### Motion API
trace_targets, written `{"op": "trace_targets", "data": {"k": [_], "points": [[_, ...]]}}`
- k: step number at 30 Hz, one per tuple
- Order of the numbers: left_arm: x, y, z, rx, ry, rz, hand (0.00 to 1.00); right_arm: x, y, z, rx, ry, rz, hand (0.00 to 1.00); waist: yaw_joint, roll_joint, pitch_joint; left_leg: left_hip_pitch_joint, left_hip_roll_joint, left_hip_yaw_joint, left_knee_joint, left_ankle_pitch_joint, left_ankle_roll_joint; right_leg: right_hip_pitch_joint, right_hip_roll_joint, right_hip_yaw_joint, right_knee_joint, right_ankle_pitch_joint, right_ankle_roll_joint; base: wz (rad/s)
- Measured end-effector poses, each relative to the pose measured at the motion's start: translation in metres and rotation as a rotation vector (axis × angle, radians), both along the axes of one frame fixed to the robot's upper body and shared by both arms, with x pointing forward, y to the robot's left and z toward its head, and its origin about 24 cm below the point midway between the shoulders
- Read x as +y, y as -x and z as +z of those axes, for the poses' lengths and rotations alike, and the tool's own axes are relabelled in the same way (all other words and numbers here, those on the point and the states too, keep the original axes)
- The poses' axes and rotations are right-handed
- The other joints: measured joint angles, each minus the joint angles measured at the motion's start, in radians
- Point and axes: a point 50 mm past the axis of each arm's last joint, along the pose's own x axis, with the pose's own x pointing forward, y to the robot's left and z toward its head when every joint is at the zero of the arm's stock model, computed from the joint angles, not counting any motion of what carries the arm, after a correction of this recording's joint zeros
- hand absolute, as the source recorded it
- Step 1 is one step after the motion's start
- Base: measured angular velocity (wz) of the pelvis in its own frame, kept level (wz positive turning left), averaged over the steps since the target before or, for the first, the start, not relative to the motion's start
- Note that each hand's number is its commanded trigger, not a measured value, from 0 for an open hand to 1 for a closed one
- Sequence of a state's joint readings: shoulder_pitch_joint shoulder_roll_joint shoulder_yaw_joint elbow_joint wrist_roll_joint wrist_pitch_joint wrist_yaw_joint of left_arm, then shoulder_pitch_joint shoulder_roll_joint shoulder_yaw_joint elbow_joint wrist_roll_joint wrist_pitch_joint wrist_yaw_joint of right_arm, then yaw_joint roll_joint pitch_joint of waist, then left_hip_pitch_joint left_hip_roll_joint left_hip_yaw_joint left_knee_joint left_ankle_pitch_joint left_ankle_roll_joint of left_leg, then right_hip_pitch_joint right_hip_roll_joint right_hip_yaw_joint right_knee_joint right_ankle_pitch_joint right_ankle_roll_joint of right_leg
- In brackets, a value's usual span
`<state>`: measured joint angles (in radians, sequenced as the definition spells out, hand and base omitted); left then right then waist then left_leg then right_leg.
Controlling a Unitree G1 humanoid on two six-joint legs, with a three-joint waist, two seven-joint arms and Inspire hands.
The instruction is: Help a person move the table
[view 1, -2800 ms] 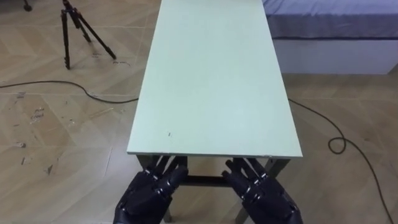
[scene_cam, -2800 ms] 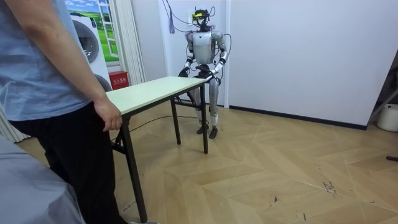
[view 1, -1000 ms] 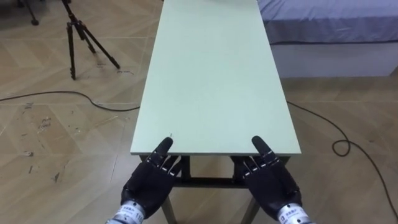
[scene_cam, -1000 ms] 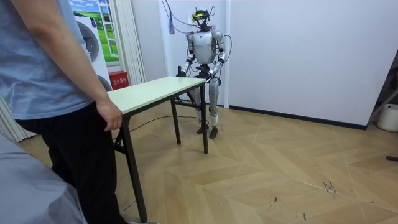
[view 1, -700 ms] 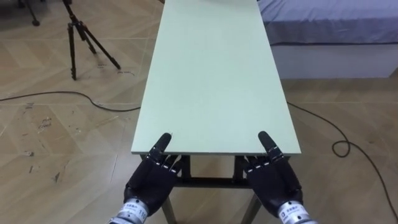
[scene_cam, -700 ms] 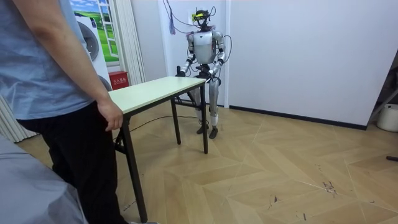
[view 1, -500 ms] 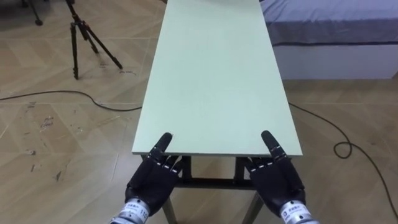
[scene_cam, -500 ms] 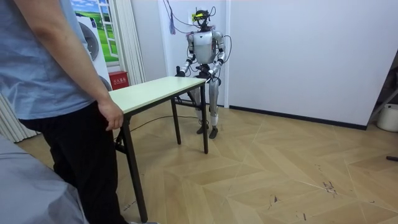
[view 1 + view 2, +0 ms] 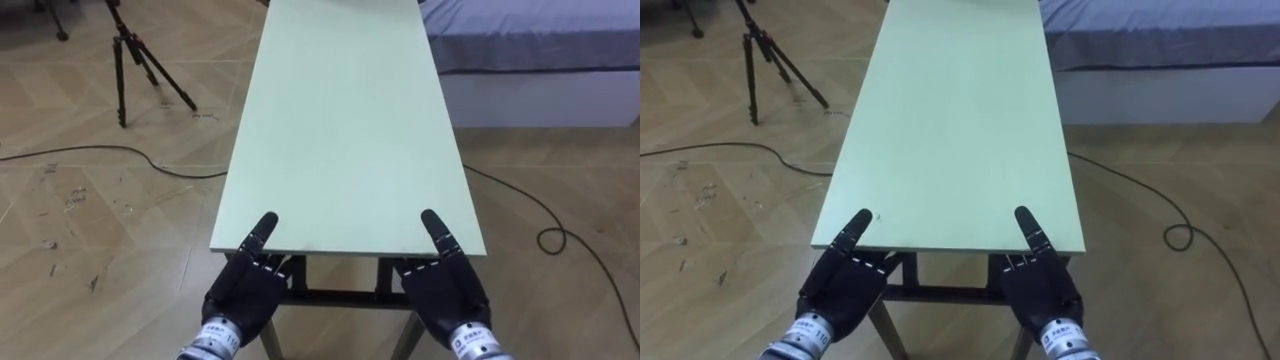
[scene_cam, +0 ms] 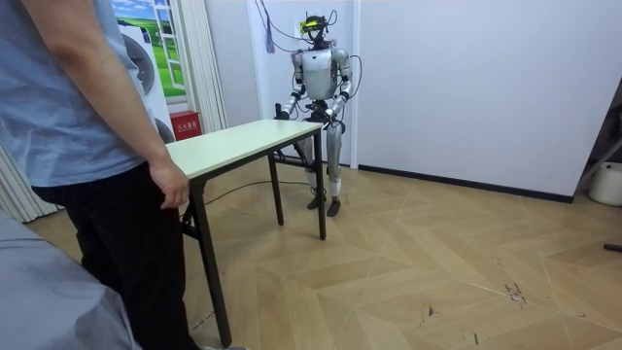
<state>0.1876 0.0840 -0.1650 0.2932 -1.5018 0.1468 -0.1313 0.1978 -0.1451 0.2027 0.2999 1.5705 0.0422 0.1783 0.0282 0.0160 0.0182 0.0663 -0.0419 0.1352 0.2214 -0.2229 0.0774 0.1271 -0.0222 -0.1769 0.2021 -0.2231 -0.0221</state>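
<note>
Our left hand (image 9: 243,292) and right hand (image 9: 447,292) each hold a straight thumb raised above the near short edge of the table (image 9: 340,130). Whether they clamp it beneath we cannot tell. Its long axis runs straight away from our thumbs toward the person (image 10: 68,126).

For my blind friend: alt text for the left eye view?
The robot's left hand and right hand rest at the near short edge of a long pale green table. A tripod stands left of it, a bed to its right.

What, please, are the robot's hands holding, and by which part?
Whether they hold the table we cannot tell: left hand and right hand are each at the table's near short edge, thumb raised over it, but whether they clamp it beneath does not show.
</note>
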Motion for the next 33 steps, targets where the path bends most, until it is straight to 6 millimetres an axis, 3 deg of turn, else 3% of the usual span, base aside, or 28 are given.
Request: {"op": "trace_targets", "data": {"k": [8, 15, 33], "points": [[-0.002, 0.001, -0.003, 0.071, -0.010, 0.008, 1.00, 0.004, 0.004, -0.008, 0.136, 0.019, -0.015, 1.00, 0.009, 0.002, 0.0015, -0.004, -0.001, -0.002, -0.002, 0.000, 0.000, -0.004, 0.000, 0.005, -0.006, 0.000, 0.000, 0.00], [-0.002, 0.002, -0.005, 0.109, -0.021, 0.015, 1.00, 0.007, 0.003, -0.008, 0.128, 0.036, 0.002, 1.00, 0.007, -0.007, 0.0055, 0.006, -0.004, -0.013, -0.026, 0.000, 0.000, -0.002, 0.002, 0.010, -0.017, 0.000, 0.000, -0.05], [0.000, 0.011, -0.010, 0.082, -0.121, -0.026, 1.00, 0.009, 0.008, -0.009, 0.101, 0.069, 0.007, 1.00, 0.007, -0.006, 0.0053, 0.010, -0.004, -0.008, -0.031, 0.000, 0.000, 0.003, 0.002, 0.009, -0.018, 0.000, 0.000, 0.00]]}}
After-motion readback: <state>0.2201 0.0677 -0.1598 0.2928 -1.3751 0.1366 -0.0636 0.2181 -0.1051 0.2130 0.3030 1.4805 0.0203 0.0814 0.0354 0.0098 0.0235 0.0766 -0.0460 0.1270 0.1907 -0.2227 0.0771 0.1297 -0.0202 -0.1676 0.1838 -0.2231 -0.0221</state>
